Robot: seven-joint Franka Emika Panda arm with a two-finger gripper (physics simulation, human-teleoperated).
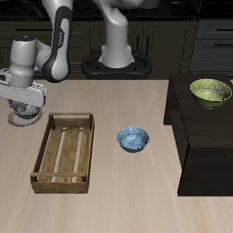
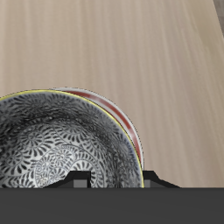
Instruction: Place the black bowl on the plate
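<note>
Wrist cam: black bowl fills the near view, speckled grey-white inside, sitting over the plate, whose red rim peeks out past the bowl edge. Gripper down on the bowl at the table's far side, beside wooden tray; jaw state can't tell. Blue bowl mid-table, yellow-green bowl on dark cabinet.

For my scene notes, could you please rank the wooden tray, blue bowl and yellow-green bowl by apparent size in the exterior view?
1. Wooden tray, clearly largest.
2. Yellow-green bowl.
3. Blue bowl.
The bowls look close; the yellow-green one sits higher, so their order is unsure.
</note>
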